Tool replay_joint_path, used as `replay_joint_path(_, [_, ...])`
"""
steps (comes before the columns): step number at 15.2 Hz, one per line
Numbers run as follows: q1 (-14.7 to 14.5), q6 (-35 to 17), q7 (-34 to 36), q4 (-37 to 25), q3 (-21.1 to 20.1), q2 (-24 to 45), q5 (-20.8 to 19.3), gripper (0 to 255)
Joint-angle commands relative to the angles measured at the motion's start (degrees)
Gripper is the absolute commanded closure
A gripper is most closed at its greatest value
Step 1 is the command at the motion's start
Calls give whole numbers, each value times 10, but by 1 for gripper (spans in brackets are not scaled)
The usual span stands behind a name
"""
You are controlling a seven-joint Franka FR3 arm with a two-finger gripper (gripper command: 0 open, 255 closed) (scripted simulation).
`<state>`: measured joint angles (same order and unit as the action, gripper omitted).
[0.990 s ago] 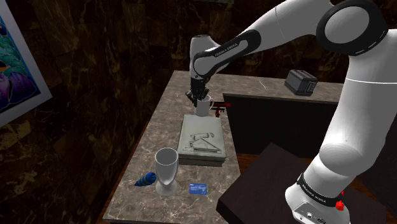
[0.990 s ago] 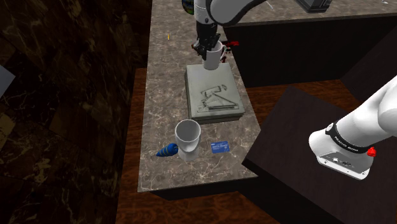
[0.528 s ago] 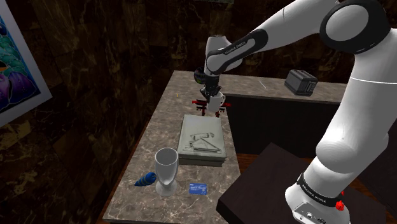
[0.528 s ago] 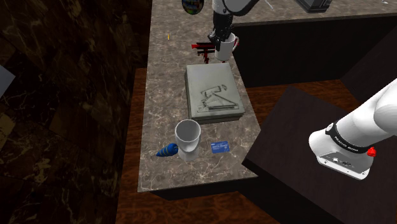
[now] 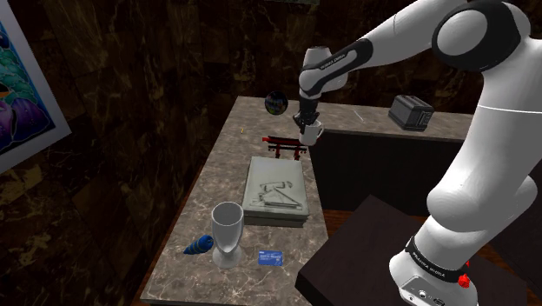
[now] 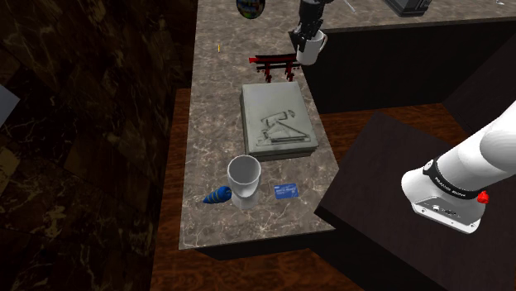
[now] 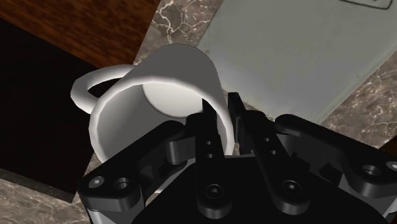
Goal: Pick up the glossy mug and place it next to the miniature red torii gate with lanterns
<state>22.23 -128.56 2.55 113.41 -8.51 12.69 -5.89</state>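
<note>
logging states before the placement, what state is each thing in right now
gripper: shut on the mug's wall
mug: empty, held in the air, not yet set down
torii gate: standing upright on the counter
goblet: upright, empty
blue card: lying flat

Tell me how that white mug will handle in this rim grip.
Probably stiff: the mug shows an evenly round rim with the gripper pinching one wall. Likely slippery, since its white surface looks smooth and the hold is on a thin wall only. It may tilt: most of the body and the handle sit off to one side of the grip.
</note>
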Motion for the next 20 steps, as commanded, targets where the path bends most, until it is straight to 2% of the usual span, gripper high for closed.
replay_joint_path(1, [14, 1, -25, -13, 8, 10, 2, 255])
replay_joint_path(6, [48, 8, -82, -44, 27, 32, 9, 255])
replay_joint_path(20, [45, -82, -70, -14, 32, 92, -4, 255])
